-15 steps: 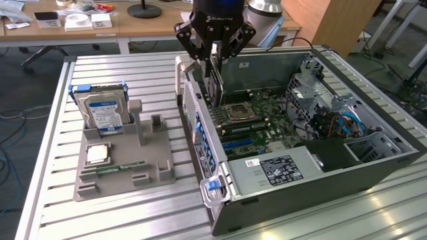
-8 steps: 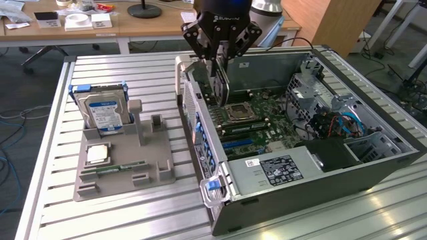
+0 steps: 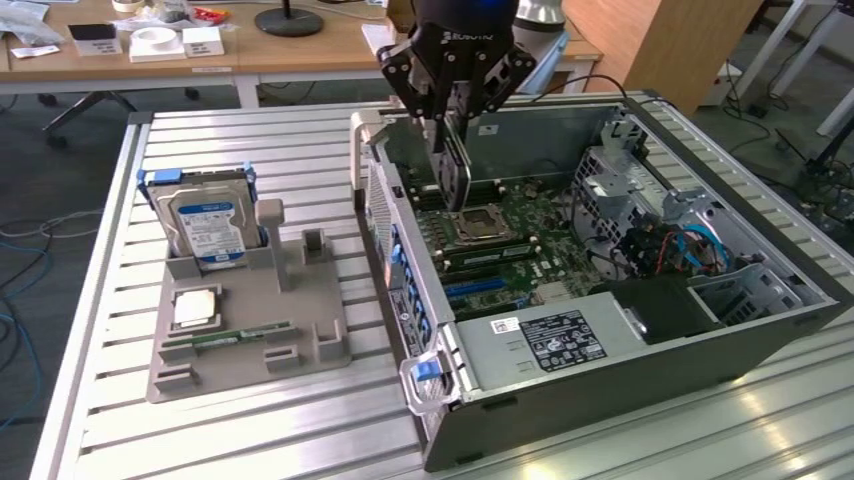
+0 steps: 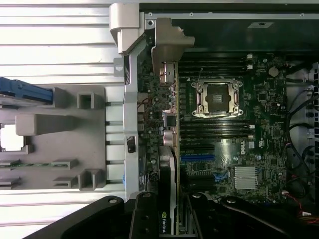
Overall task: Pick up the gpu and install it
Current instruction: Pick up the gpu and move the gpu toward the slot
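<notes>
The gpu (image 3: 457,172) is a thin dark card hanging on edge over the open computer case (image 3: 601,372), above the motherboard (image 3: 527,255) near the case's rear wall. My gripper (image 3: 450,118) is shut on its upper edge. In the wrist view the gpu (image 4: 170,149) shows edge-on between my fingers (image 4: 145,219), with its silver end bracket (image 4: 167,39) at the far end beside the case's rear wall. The card runs alongside the CPU socket (image 4: 218,98) and the blue slots (image 4: 198,158). Whether it touches the board I cannot tell.
A grey parts holder (image 3: 240,335) lies on the slatted metal table (image 3: 267,430) on the exterior view's left, carrying an upright hard drive with a blue label (image 3: 207,222), a green RAM stick (image 3: 230,337) and a square chip (image 3: 196,308). Cables and a drive cage (image 3: 667,240) fill the case's far side.
</notes>
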